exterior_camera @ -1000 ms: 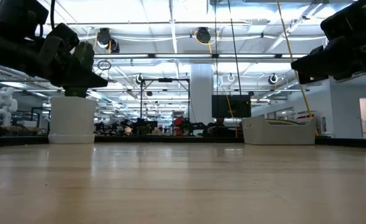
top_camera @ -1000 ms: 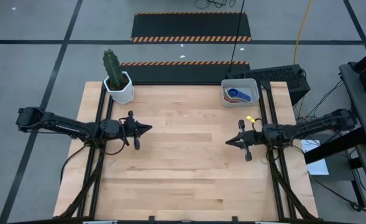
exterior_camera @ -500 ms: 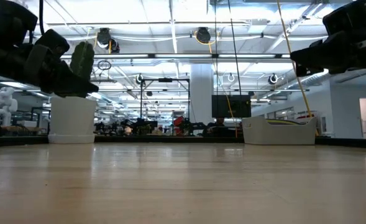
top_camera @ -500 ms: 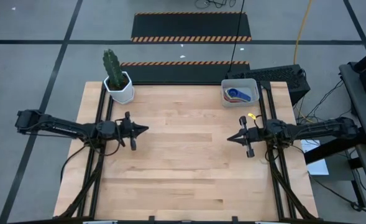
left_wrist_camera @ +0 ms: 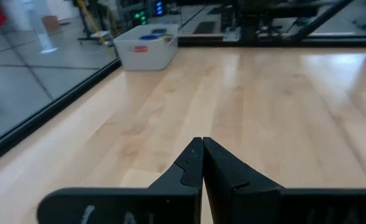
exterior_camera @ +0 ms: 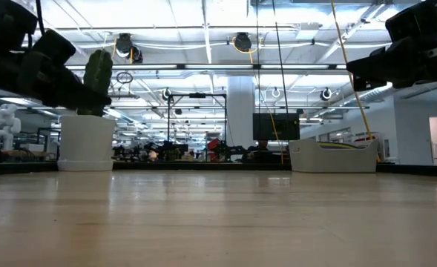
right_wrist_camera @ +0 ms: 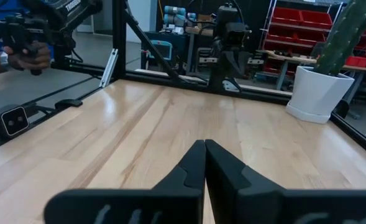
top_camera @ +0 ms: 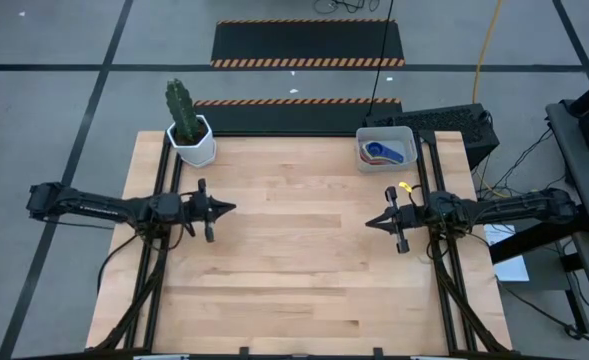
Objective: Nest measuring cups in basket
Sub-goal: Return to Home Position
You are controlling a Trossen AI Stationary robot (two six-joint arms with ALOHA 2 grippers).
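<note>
The bench [top_camera: 294,260] is showing pale wood grain; the grey basket [top_camera: 386,130] is holding blue and red measuring cups [top_camera: 381,151]; a green cactus [top_camera: 182,108] is sitting in a white pot [top_camera: 196,150].

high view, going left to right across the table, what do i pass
cactus pot → left pincer → basket holding measuring cups; the right pincer overlaps the basket's span, so it is left unplaced.

My wooden table [top_camera: 294,280] carried a cactus [top_camera: 181,108] in a white hexagonal pot [top_camera: 194,145] at its far left corner; hazard-striped mats [top_camera: 307,45] lay beyond.
</note>
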